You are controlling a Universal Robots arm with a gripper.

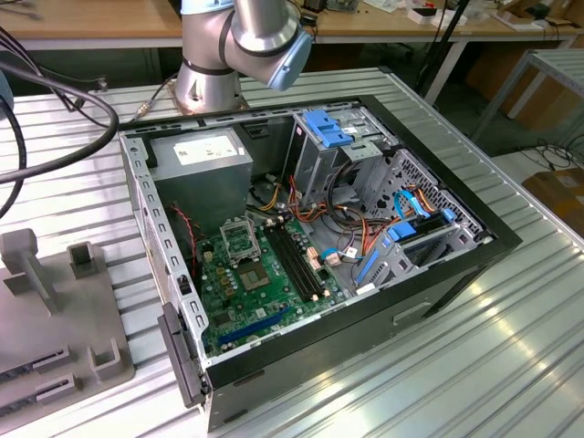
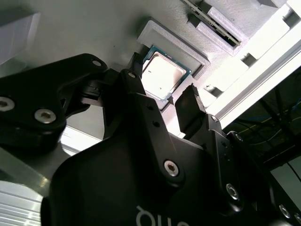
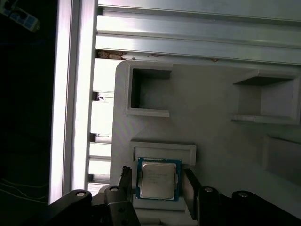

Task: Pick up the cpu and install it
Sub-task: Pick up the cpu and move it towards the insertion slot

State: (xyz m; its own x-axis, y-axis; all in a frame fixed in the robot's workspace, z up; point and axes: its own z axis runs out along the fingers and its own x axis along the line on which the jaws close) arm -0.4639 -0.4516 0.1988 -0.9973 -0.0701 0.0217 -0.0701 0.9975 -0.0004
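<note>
Pale silvery-tan square cpu (image 3: 158,181) lies flat in its recess on the grey moulded holder tray (image 3: 211,127), the black gripper (image 3: 157,172) spread open astride it, gripping nothing: best to centre both fingers (image 3: 190,188) on opposite edges, stay level and close gently.

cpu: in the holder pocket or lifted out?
In. The cpu lies flat in the grey holder's pocket in both wrist views, with the open fingers on either side of it.

Glare is streaked across the bench (image 1: 511,365) in the exterior view; the gripper (image 2: 163,77) is left shadowed in the second wrist view.
</note>
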